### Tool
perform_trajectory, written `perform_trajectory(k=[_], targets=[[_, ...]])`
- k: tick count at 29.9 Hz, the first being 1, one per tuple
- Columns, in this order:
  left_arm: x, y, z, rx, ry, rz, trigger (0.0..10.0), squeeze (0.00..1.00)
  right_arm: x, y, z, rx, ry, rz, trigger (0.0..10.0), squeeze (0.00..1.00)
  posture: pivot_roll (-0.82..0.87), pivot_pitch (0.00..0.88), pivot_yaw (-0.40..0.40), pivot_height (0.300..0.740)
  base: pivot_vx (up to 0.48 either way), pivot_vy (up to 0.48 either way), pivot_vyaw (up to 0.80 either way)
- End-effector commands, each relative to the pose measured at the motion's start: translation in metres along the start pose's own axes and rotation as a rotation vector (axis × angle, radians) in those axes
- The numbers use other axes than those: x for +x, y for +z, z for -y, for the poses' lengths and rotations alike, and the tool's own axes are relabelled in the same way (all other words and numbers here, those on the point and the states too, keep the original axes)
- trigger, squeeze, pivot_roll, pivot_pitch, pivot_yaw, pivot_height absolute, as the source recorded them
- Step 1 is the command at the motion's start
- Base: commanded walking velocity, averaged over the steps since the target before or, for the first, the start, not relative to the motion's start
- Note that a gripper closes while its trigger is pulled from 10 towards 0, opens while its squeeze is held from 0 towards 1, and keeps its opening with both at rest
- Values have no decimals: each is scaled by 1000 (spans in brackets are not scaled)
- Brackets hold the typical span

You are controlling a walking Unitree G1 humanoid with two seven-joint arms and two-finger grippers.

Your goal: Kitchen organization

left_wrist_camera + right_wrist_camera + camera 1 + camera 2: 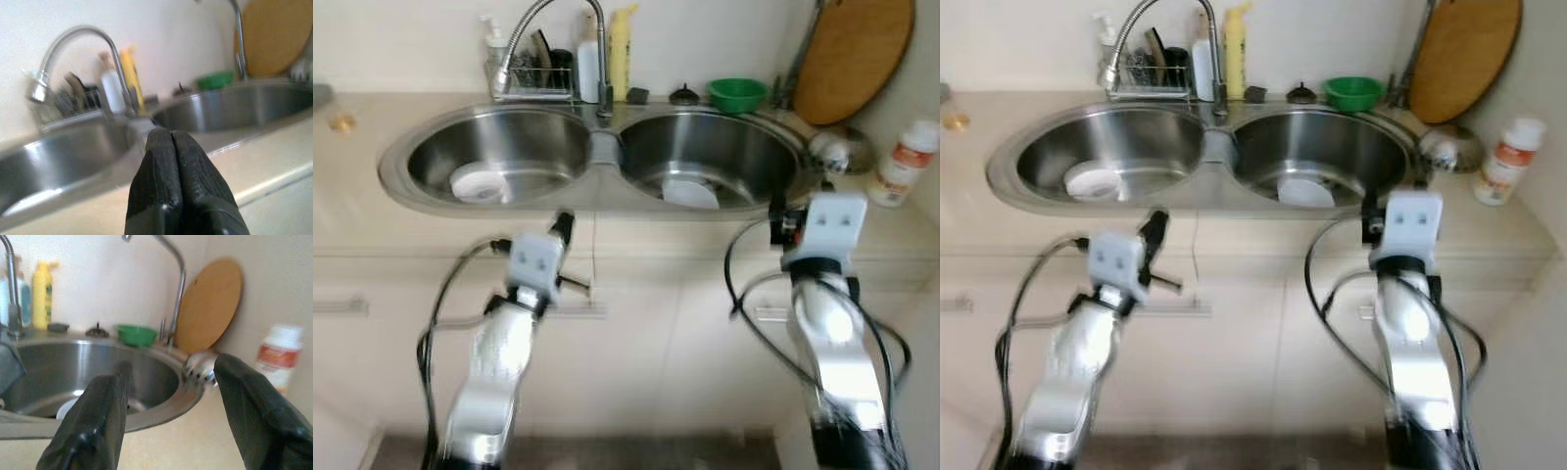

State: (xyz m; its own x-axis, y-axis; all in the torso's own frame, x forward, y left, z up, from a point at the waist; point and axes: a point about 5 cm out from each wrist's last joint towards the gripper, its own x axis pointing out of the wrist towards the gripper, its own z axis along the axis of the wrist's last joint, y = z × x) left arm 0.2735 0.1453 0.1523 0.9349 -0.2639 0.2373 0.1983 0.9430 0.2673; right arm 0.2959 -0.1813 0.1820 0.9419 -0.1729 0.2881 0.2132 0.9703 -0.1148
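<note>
1. We faced a double steel sink (597, 191) set in a pale counter (372, 230), with a white dish (478, 183) lying in the left basin and a white plate (690, 192) lying in the right basin.
2. Our left gripper (171, 147) was clenched on nothing, its two black fingers pressed together, held in front of the counter's front edge below the right part of the left basin.
3. Our right gripper (171, 382) was released, its fingers (254, 406) spread wide, at the counter's front edge by the right basin.
4. Along the counter's back edge stood a curved faucet (538, 20), a yellow bottle (621, 49) and a green bowl (737, 94).
5. A round wooden board (852, 54) leaned in the back right corner, and a white bottle (904, 162) stood near the right edge.
</note>
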Motion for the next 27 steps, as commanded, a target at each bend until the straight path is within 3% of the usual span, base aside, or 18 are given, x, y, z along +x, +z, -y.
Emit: perform_trajectory(k=[1,5,9,23,27], targets=[[0,3,0,-9,7,18,10000,0,2,6,3,-2,-14,30,10000,0,155,0,-37,740,0,0,0],[0,3,0,-13,10,15,10000,0,2,7,4,0,-14,36,10000,0,154,0,-39,740,0,0,0],[1,2,0,-20,6,7,10000,0,-1,5,3,10,-4,33,10000,0,153,0,-39,740,0,431,0],[1,3,1,-16,-1,23,10000,0,-2,5,3,16,3,34,10000,0,149,0,-38,740,0,472,-800],[1,3,2,-9,-1,32,10000,0,-3,5,2,18,4,37,10000,0,152,0,-38,740,0,0,-800]])
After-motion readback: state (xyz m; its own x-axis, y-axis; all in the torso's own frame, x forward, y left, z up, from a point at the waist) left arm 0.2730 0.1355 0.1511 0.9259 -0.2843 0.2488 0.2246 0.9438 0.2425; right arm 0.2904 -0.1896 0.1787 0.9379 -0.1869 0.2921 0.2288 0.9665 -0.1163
